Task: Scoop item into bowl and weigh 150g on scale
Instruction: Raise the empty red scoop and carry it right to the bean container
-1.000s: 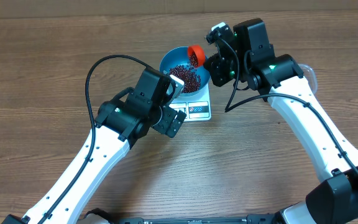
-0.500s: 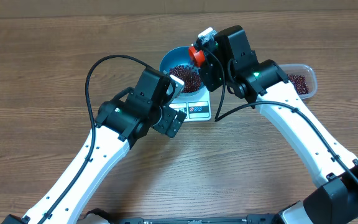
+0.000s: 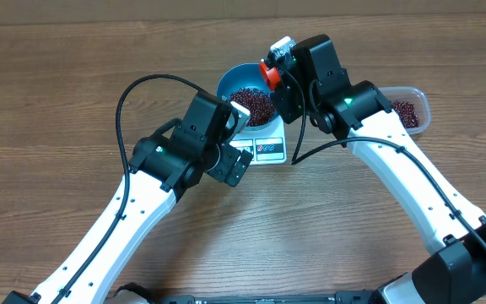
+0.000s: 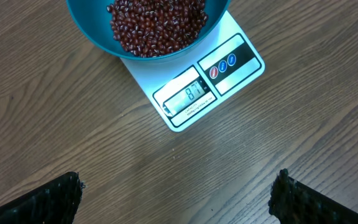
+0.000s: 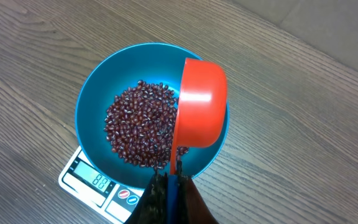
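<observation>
In the left wrist view, the left gripper (image 4: 178, 186) stands wide open and holds nothing: its two dark fingertips (image 4: 55, 199) show only at the lower left and lower right corners, above bare wooden table (image 4: 104, 155). At the top of the frame the blue bowl (image 4: 86, 31) sits on the white scale (image 4: 229, 34), and the dark red-brown beans (image 4: 157, 25) lie heaped inside it. The scale's display (image 4: 188, 96) shows lit digits just below the bowl, with the button panel to its right; we cannot read the figure with certainty.

In the right wrist view, the right gripper (image 5: 169, 199) rises from the bottom centre with its fingers clamped on the handle of an orange scoop (image 5: 201, 102). The scoop hangs over the right part of the bowl, tipped so that we see its smooth outer side; we cannot tell whether it holds any beans. The beans fill the bowl's floor, left of the scoop. A corner of the scale peeks out at the lower left.

In the overhead view, bowl and scale sit at upper centre, between the two arms. The scoop is at the bowl's upper right rim. A clear tub (image 3: 420, 105) with more beans stands at the right, partly hidden by the right arm.
</observation>
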Available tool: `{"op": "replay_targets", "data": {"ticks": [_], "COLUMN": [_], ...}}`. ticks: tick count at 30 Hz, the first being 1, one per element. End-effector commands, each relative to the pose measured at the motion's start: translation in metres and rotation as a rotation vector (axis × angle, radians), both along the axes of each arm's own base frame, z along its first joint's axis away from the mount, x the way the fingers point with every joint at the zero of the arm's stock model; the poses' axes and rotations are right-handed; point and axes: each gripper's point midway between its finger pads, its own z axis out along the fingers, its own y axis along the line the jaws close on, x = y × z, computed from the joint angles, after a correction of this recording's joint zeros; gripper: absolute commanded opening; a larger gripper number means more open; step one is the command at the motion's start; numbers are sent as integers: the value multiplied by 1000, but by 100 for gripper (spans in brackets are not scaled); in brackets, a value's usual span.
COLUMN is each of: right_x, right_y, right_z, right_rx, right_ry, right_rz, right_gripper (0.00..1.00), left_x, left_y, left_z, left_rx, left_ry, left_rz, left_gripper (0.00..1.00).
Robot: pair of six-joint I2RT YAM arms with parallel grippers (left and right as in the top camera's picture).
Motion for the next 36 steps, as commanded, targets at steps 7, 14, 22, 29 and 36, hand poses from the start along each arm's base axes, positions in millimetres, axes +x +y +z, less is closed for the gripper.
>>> {"op": "replay_targets", "data": {"ticks": [7, 14, 22, 29, 36], "right_x": [-9, -13, -13, -13, -12], "right_y": [19, 22, 22, 22, 23], "right_z": [31, 32, 32, 32, 30], "right_rx": [-80, -166, -166, -165, -38], "right_ry": [-125, -169, -169, -169, -102], "right_rz": [69, 70, 70, 69, 69], "right_gripper": [4, 3, 4, 4, 4], "left_x": [-1, -1, -1, -1, -1], "left_y": [-1, -1, -1, -1, -1], "left_z": [9, 9, 9, 9, 9], "left_rx": [-12, -13, -12, -12, -12], "left_ry": [-24, -24, -24, -24, -24], "left_rz": [-17, -17, -17, -17, -17], "left_gripper": [100, 100, 100, 99, 100]}}
